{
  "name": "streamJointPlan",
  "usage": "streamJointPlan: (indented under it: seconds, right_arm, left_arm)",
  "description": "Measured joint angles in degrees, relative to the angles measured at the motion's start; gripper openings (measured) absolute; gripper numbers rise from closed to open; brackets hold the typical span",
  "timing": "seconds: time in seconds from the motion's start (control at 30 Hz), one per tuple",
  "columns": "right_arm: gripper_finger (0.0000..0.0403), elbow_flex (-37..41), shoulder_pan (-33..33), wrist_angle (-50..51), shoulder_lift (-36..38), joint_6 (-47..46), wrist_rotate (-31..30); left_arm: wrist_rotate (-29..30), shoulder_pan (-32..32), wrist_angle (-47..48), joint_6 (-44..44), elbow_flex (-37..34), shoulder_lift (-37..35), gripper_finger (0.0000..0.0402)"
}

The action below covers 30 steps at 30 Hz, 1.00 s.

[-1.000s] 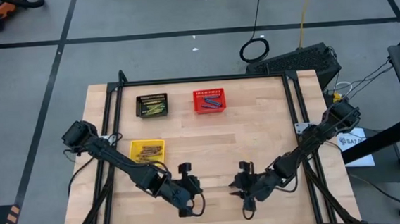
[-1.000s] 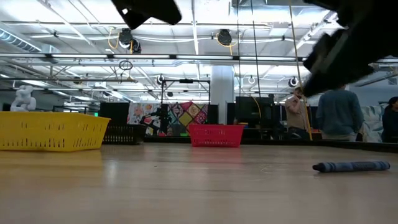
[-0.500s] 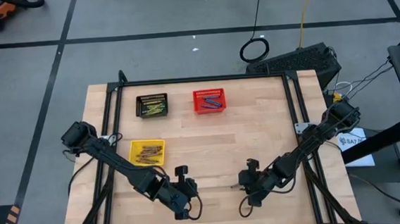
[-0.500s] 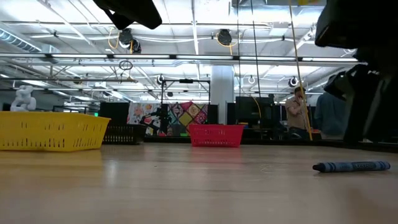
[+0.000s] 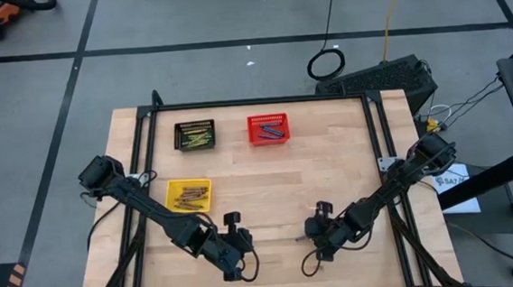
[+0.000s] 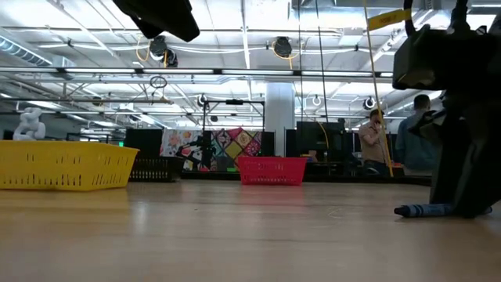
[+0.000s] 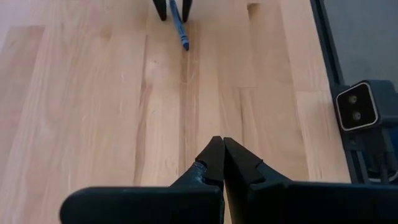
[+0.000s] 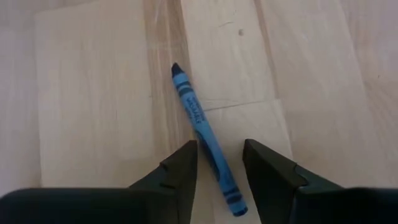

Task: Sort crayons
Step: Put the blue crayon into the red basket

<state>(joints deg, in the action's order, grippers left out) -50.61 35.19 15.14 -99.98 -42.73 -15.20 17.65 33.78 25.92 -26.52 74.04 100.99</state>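
**Last blue crayon about to be picked up**

From above: three baskets are seen on the table point(image 5: 268, 174), a black basket point(image 5: 194, 134), a red basket point(image 5: 267, 128) and a yellow basket point(image 5: 189, 193), each already filled with crayons. Exact counts per basket can't really be made from this height, probably several in each. The right gripper point(image 5: 307, 239) is lowered near the table's front edge, and the left gripper point(image 5: 235, 270) is parked nearby.

From table level: one blue crayon point(image 6: 423, 210) is seen lying flat on the wood, with the right gripper's dark fingers down around its far end.

Left wrist: the left gripper point(image 7: 217, 151) is shown with fingertips pressed together, nothing held. The same crayon point(image 7: 180, 26) is seen ahead.

Right wrist: the right gripper point(image 8: 219, 163) is held with fingers apart, the blue crayon point(image 8: 202, 129) passing between them, not yet squeezed.

Sorting looks nearly finished: one loose crayon is counted, apparently owed to the red basket, where blue ones are seen.
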Motion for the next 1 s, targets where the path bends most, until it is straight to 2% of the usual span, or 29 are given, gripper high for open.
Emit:
streamJointPlan:
  seconds: [0.13,0.3,0.37,0.73,1.0]
  right_arm:
    - [0.0098,0.0,-0.1,0.1,-1.0,-0.1,0.0]
    - [0.0025,0.0,-0.1,-0.1,-1.1,-1.5,0.8]
    - [0.0009,0.0,-0.2,0.0,-1.1,-2.0,1.1]
    - [0.0003,-1.3,-0.7,0.7,0.7,-2.1,1.7]
    - [0.0001,-3.5,-4.5,1.4,6.8,4.8,-3.6]
  left_arm:
    - [0.0,0.1,0.6,0.0,0.0,0.0,0.0001]
    - [0.0,0.1,0.8,0.0,0.0,0.0,0.0001]
    - [-0.9,0.1,0.8,0.2,0.0,0.0,0.0001]
    - [-1.6,0.1,7.5,-0.2,0.0,0.0,0.0001]
    - [-1.1,0.2,9.1,0.3,0.0,0.0,0.0001]
